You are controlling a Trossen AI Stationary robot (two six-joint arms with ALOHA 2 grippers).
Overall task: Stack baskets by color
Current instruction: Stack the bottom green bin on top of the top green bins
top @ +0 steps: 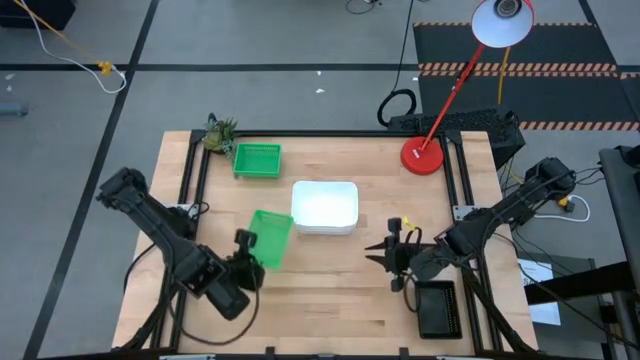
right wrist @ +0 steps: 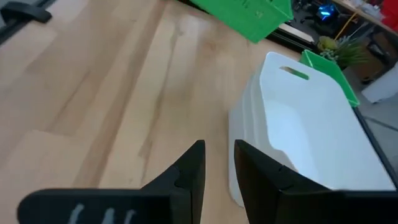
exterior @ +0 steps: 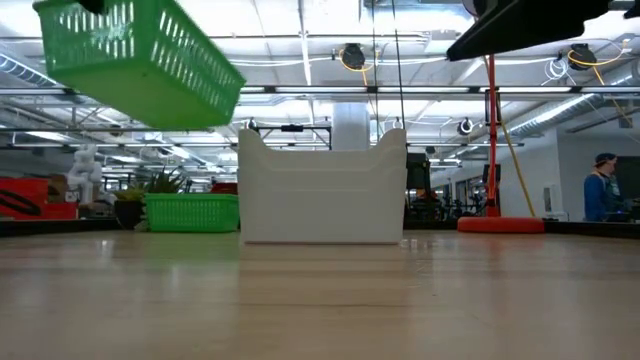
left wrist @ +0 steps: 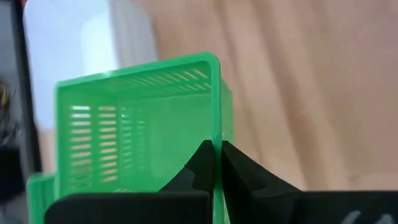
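High view shows the green basket (top: 268, 238) I have lifted, tilted and clear of the counter (top: 330, 290), with my left fingers (left wrist: 207, 163) pinched shut on its rim wall at the edge nearest that arm. Its partner, a second green basket (top: 257, 160), sits flat near the far left corner, beside a small leafy potted plant, and the white baskets (top: 325, 206) sit nested at the middle, to the right of both green ones. I judge the step in hand to be carrying the held green one over to its match; the next move calls for swinging it past the white stack, levelling it, lining its corners over the other basket and lowering before I let go. My right gripper (right wrist: 217, 162) waits near the counter's right side with its fingers a little apart and empty, pointed toward the white stack, and a black basket (top: 438, 308) lies just beside that arm. A red lamp base (top: 423, 155) stands at the far right. Low view looks across pale wood to a bright workshop, where a person (exterior: 603, 188) stands far off.
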